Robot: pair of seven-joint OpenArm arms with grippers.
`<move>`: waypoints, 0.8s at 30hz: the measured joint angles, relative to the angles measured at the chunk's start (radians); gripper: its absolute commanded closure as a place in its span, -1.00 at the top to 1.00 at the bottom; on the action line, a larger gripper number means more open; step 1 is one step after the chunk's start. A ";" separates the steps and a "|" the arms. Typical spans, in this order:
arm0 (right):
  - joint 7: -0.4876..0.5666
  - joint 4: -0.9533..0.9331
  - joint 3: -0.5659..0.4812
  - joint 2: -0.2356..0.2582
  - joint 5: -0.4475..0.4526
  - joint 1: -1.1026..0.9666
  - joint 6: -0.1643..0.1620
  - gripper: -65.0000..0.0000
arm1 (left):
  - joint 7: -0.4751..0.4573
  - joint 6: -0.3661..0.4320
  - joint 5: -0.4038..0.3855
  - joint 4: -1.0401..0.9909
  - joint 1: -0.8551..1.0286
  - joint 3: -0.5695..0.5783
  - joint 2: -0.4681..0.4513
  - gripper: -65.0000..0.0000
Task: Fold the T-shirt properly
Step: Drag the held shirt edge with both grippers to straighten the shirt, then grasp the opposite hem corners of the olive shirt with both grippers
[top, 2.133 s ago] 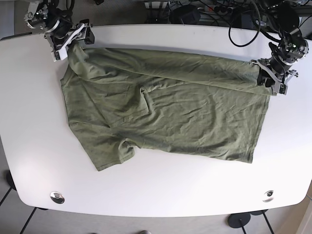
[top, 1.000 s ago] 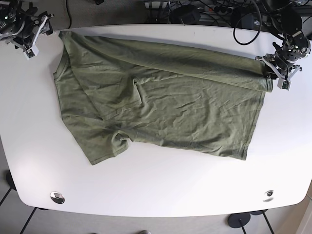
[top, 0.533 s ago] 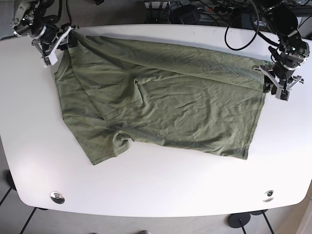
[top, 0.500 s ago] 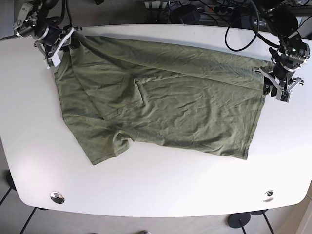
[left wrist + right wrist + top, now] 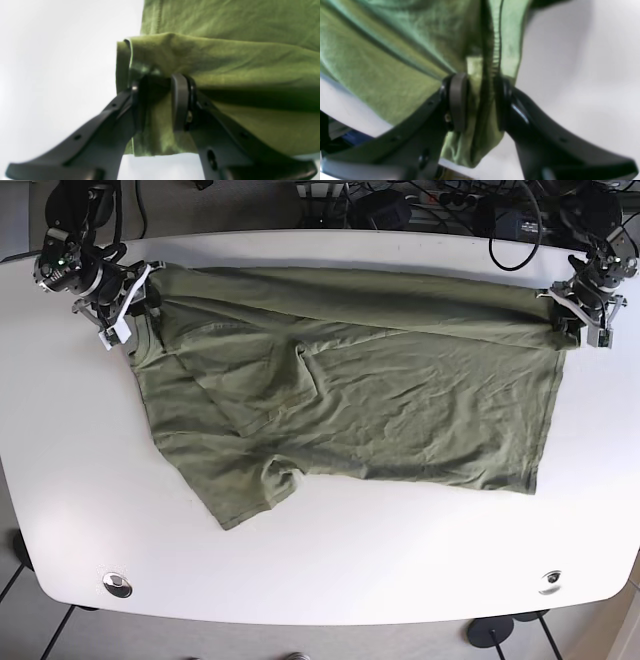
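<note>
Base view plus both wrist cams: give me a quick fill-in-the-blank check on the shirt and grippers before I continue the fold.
1. The T-shirt is ____ in colour.
2. The left gripper is shut on the shirt's ____.
3. The right gripper grips cloth at the base view's ____ side.
4. The shirt lies on a ____ table.

Missing words: green; fabric; left; white

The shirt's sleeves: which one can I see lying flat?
The sleeve nearest the table's front edge lies flat, sticking out; the other is folded in, in view on top of the shirt's body.
</note>
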 measured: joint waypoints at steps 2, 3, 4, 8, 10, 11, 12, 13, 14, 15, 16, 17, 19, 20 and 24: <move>0.001 0.017 -0.021 -0.003 -0.005 -0.001 -0.005 -0.44 | 0.008 0.000 0.004 0.016 0.032 -0.034 0.003 -0.57; 0.001 0.030 -0.032 -0.006 -0.011 -0.010 -0.007 -0.44 | 0.019 0.000 0.008 0.034 0.063 -0.059 0.009 -0.57; 0.004 0.039 -0.035 -0.010 -0.011 -0.021 -0.007 -0.44 | 0.019 0.000 0.012 0.044 0.081 -0.077 0.016 -0.57; -0.001 0.089 -0.042 -0.019 -0.007 -0.062 -0.006 -0.44 | 0.035 0.000 0.020 0.077 0.123 -0.133 0.040 -0.56; -0.024 0.136 -0.042 -0.024 -0.014 -0.089 -0.003 -0.44 | 0.046 0.000 0.024 0.084 0.123 -0.134 0.040 -0.56; -0.049 0.160 -0.042 -0.025 -0.017 -0.101 -0.003 -0.44 | 0.053 0.000 0.029 0.092 0.122 -0.134 0.040 -0.56; -0.068 0.182 -0.042 -0.024 -0.013 -0.116 -0.003 -0.44 | 0.064 0.000 0.039 0.106 0.121 -0.134 0.042 -0.56; -0.087 0.204 -0.042 -0.021 -0.003 -0.128 -0.004 -0.44 | 0.076 0.003 0.055 0.127 0.121 -0.134 0.044 -0.56; -0.087 0.229 -0.037 -0.013 0.003 -0.139 -0.003 -0.44 | 0.083 0.005 0.058 0.153 0.121 -0.134 0.046 -0.55; -0.096 0.251 -0.014 -0.004 0.018 -0.146 -0.003 -0.44 | 0.083 0.004 0.058 0.181 0.119 -0.133 0.047 -0.55; -0.109 0.274 0.027 0.006 0.054 -0.146 -0.003 -0.44 | 0.084 0.005 0.062 0.204 0.106 -0.133 0.047 -0.55; -0.127 0.294 0.106 0.018 0.076 -0.139 -0.003 -0.44 | 0.085 0.005 0.064 0.219 0.078 -0.134 0.046 -0.55; -0.150 0.295 0.179 0.043 0.114 -0.136 -0.008 -0.44 | 0.117 0.004 0.056 0.224 0.047 -0.131 0.043 -0.55; -0.166 0.295 0.182 0.058 0.142 -0.132 -0.007 -0.44 | 0.141 0.004 0.056 0.228 0.040 -0.129 0.043 -0.55; -0.169 0.288 0.155 0.028 0.205 0.000 -0.006 -0.43 | 0.165 0.005 0.062 0.326 0.019 -0.130 0.042 -0.55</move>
